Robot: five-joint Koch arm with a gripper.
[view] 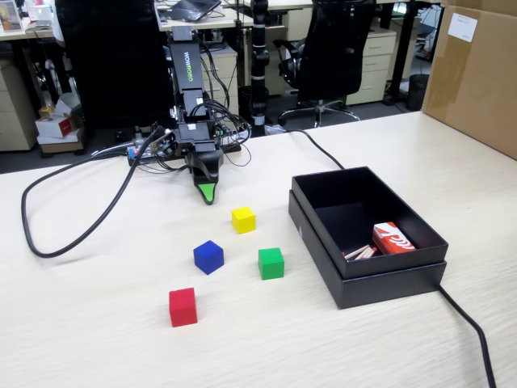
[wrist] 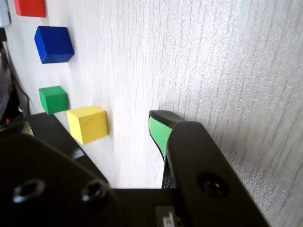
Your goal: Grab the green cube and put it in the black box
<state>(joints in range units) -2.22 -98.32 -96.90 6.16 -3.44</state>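
Observation:
The green cube (view: 271,263) sits on the pale wooden table, a short way left of the black box (view: 380,287) in the fixed view. In the wrist view the green cube (wrist: 53,99) lies at the left edge, beyond the yellow one. My gripper (view: 208,192) points down at the table behind the cubes, about two cube widths from the yellow cube and farther from the green one. In the wrist view the gripper (wrist: 93,124) stands open, with the yellow cube showing between its green-padded fingertips (wrist: 158,128). It holds nothing.
A yellow cube (view: 243,219), a blue cube (view: 208,257) and a red cube (view: 182,306) lie around the green one. The box holds a red-and-white packet (view: 392,238). A brown carton (view: 477,73) stands at the back right. A black cable (view: 73,234) loops at the left.

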